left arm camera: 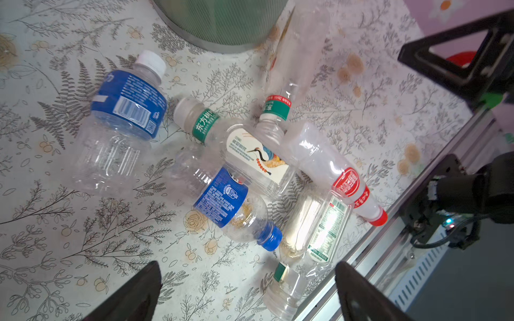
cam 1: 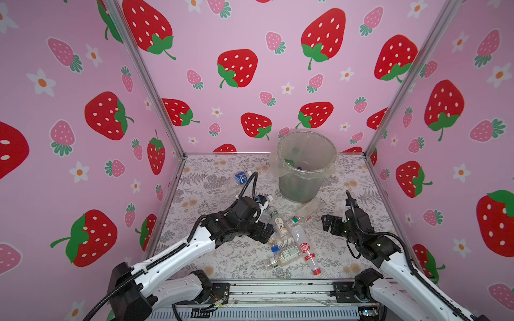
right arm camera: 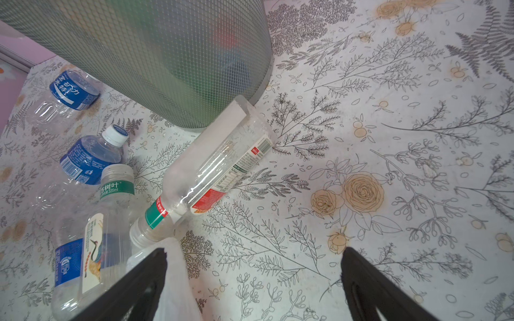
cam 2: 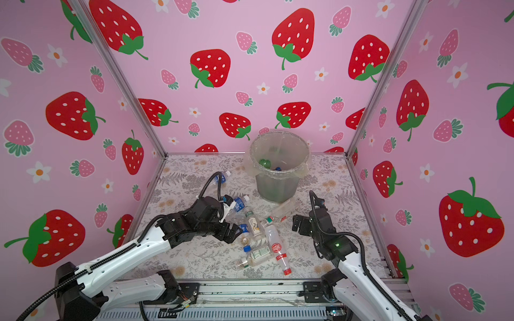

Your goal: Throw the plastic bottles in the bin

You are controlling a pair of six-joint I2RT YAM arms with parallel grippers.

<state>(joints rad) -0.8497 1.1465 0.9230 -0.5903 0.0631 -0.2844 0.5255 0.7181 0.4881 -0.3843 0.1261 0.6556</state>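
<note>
Grey round mesh bin [cam 1: 300, 186], clear bag folded over its rim, stands upright at the far middle of the floral-patterned worktop [cam 1: 222, 258]; a green plastic bottle [cam 2: 264, 163] shows inside it. The remaining plastic bottles lie on their sides in a loose heap in front of the bin, between the two arms. Long clear bottle with a red-and-green neck band [cam 1: 308, 209]: base against the bin's foot, neck pointing near-left. Clear bottle with a crane-picture label [cam 1: 279, 223]: long axis roughly front to back, cap toward the far wall. Milky bottle with a red label and red cap [cam 1: 304, 247]: cap toward the near edge, slanting right. Clear flat-sided bottle [cam 1: 285, 254] touches it, cap near-left. Blue-labelled bottle with a white cap [cam 1: 241, 178] lies apart at far left. Left arm reaches in low from near left, left gripper [cam 1: 266, 233] at the heap's left edge, jaws spread, nothing between them. Right arm is bent, right gripper [cam 1: 329, 222] beside the heap on the right, jaws wide, empty.
</note>
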